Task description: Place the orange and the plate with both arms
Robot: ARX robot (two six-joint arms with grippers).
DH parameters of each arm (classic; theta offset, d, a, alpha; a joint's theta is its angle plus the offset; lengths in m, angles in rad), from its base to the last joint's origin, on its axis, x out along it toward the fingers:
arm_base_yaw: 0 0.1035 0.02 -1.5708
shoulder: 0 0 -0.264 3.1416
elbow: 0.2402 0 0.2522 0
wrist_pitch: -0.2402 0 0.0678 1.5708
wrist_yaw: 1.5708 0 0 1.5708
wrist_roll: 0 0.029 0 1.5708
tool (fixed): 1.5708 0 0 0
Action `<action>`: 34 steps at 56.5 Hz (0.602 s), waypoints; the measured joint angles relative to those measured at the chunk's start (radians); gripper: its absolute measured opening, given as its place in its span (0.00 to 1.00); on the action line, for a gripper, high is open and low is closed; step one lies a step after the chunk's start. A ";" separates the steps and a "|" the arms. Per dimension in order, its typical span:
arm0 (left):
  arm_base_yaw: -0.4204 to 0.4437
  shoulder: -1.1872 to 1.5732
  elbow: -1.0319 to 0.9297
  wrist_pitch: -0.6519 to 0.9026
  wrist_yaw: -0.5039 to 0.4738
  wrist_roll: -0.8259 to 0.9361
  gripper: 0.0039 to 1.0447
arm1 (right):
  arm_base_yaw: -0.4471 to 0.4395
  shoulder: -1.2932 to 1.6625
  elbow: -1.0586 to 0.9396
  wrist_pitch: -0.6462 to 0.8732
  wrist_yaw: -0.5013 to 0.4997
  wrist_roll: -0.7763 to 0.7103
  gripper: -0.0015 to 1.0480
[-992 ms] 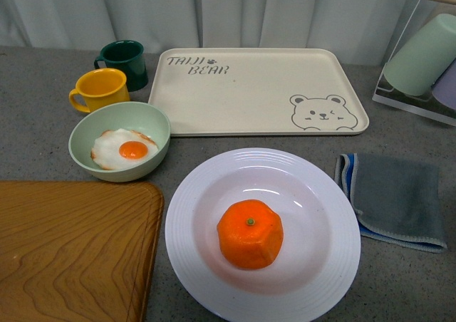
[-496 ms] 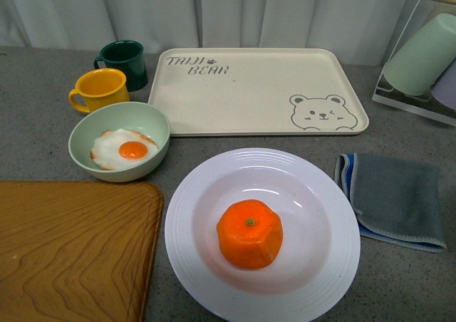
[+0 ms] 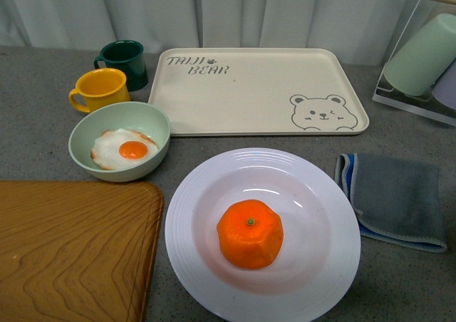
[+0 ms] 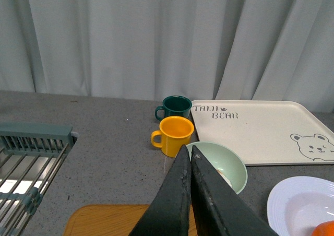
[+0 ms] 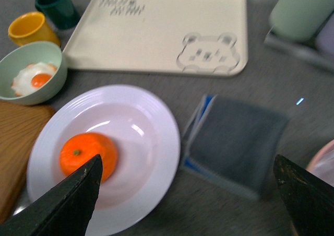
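**Front:** orange (image 3: 250,234) sits in plate (image 3: 206,183), a bit toward the near side of ctr, stem dot up. Plate is on grey counter (image 3: 43,122), nearest the robot. Board (image 3: 71,251) just beside it on the left; can't tell if touching. Cloth (image 3: 395,199) near on the right, not touching. Tray (image 3: 256,90) behind plate, small gap. Bowl (image 3: 153,126) w/ egg (image 3: 125,149) to plate's left-rear. Yellow mug (image 3: 100,89) and green mug (image 3: 123,62) behind bowl.

**L wrist:** left claw (image 4: 189,150) closed, fingers pressed together, nothing between them, held above counter. Mugs, bowl and tray lie beyond it. Plate rim and a sliver of orange show at the frame corner.

**R wrist:** blurred. Right claw (image 5: 187,160) wide open and empty, fingers well apart, held above counter. Orange in plate shows near one finger; cloth lies between the fingers.
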 joint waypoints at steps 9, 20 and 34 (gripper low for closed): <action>0.000 0.000 0.000 0.000 -0.001 0.000 0.03 | -0.045 0.318 0.103 -0.070 -0.165 0.234 0.91; 0.000 0.000 0.000 0.000 0.000 0.000 0.17 | -0.118 0.569 0.166 -0.074 -0.343 0.374 0.91; 0.000 0.000 0.000 0.000 0.000 0.000 0.62 | -0.140 0.798 0.218 0.021 -0.412 0.430 0.91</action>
